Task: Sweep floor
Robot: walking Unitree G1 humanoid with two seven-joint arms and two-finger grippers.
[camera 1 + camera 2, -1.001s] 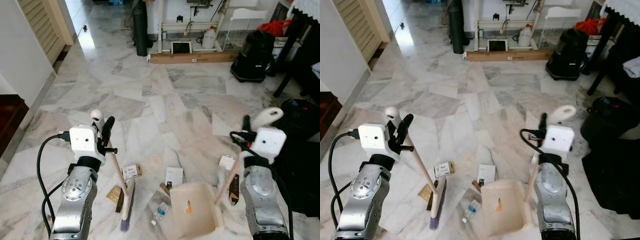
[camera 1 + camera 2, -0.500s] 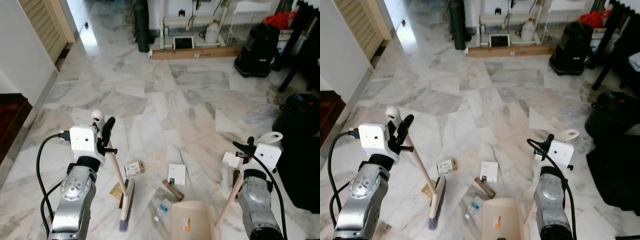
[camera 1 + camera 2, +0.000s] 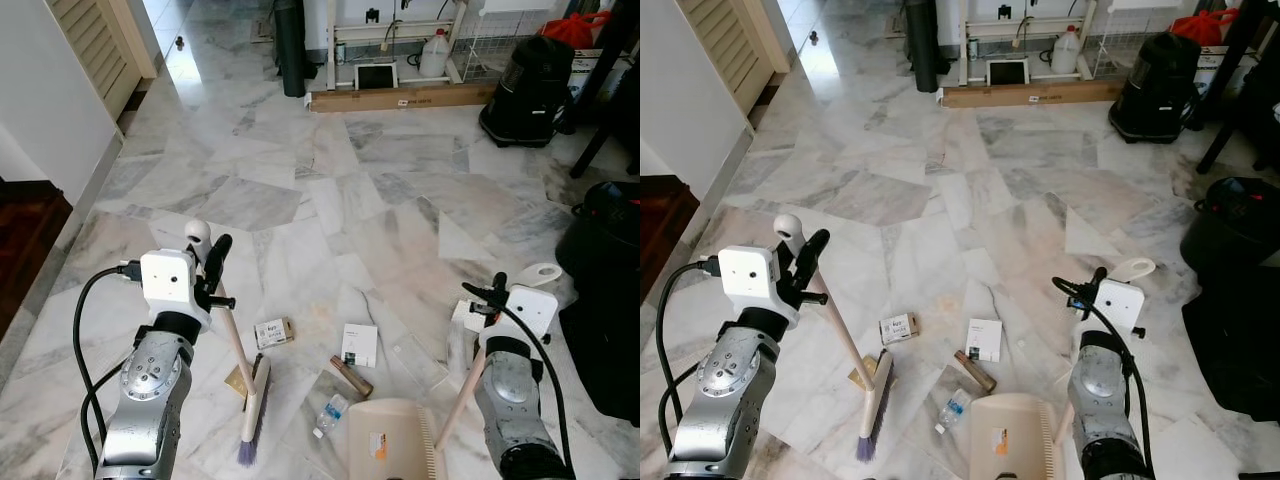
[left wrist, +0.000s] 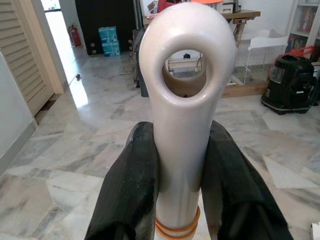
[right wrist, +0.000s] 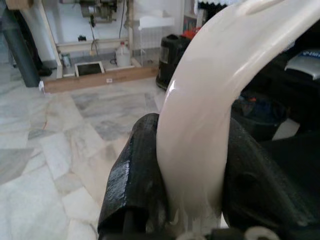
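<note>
My left gripper (image 3: 207, 262) is shut on the cream handle of a broom (image 3: 236, 350); its purple-bristled head (image 3: 251, 418) rests on the marble floor. In the left wrist view the black fingers (image 4: 131, 180) clamp the handle below its ring end. My right gripper (image 3: 503, 292) is shut on the long handle of a cream dustpan (image 3: 388, 448), which sits on the floor near me. Between broom and dustpan lies litter: a small box (image 3: 272, 331), a white card (image 3: 359, 343), a brown stick (image 3: 351, 376), a plastic bottle (image 3: 330, 414) and a brown cardboard scrap (image 3: 237, 381).
A black bin bag (image 3: 606, 240) stands at the right, a black vacuum (image 3: 526, 92) and a long cardboard box (image 3: 400, 98) at the back. A dark wooden step (image 3: 25, 235) and a louvred door (image 3: 98, 50) line the left. Open marble floor stretches ahead.
The camera has shifted. The right arm has drawn the dustpan back towards me, away from the card, and the brown stick now lies in the open. The broom stays put.
</note>
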